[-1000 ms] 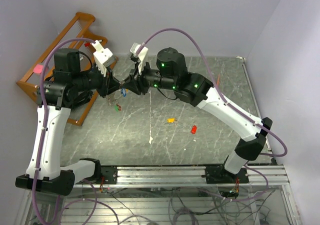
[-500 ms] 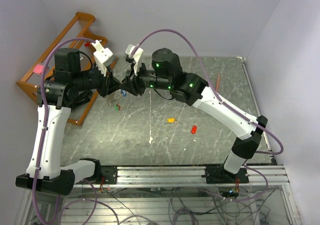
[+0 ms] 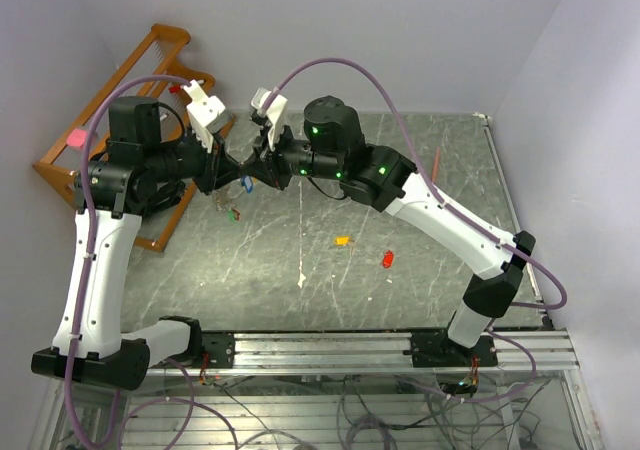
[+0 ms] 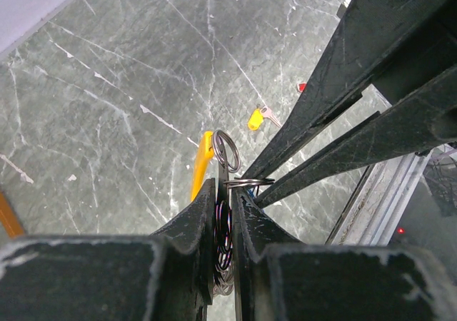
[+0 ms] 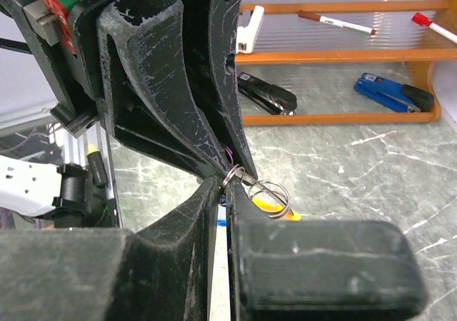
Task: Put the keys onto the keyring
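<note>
My left gripper (image 3: 230, 169) is raised over the table's back left, shut on the keyring (image 4: 226, 148), a bundle of silvery wire loops with a yellow curved piece (image 4: 202, 165) sticking out past the fingertips. My right gripper (image 3: 257, 170) meets it tip to tip, its fingers (image 4: 321, 121) pinched on the small ring of a blue key (image 3: 245, 183). Green and red tags (image 3: 235, 213) dangle below the left gripper. An orange-yellow key (image 3: 342, 240) and a red key (image 3: 387, 259) lie on the table. In the wrist views my left gripper (image 4: 225, 189) and right gripper (image 5: 227, 185) each show jaws nearly touching.
A wooden rack (image 3: 120, 100) at the back left holds a blue stapler (image 5: 393, 93), a black stapler (image 5: 268, 96) and markers. A thin orange-red pencil (image 3: 437, 160) lies at the back right. A white scrap (image 3: 302, 280) sits near the front metal rail (image 3: 330, 345).
The right arm has barely moved, its gripper still up against the left gripper. Its jaws have closed further. The left arm has stayed put.
</note>
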{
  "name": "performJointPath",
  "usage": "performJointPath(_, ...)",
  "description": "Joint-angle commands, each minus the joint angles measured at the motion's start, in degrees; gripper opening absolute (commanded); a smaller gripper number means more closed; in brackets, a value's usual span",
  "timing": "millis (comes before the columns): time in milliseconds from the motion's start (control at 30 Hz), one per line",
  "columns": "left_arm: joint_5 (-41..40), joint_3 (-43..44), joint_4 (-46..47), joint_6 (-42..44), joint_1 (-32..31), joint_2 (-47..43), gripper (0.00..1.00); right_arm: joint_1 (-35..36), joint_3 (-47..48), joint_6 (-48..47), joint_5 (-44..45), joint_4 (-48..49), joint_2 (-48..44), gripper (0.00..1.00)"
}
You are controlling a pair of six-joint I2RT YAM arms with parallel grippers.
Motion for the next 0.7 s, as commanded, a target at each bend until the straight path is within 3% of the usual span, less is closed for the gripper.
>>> performJointPath(0, 1.78, 1.09, 1.89, 0.73, 0.23, -0.60, 0.07, 0.30, 0.75, 0.19, 0.62, 1.00, -0.76, 0.07)
performJointPath(200, 3.63, 1.40, 0.67, 2.31, 0.23, -0.80, 0.07, -0.21, 0.04, 0.85, 1.68, 1.51, -2.03, 0.00)
performJointPath(667, 6.24, 1.93, -1.33, 5.20, 0.23, -1.08, 0.08, -2.01, -0.72, 3.29, -1.20, 2.60, -3.67, 0.00)
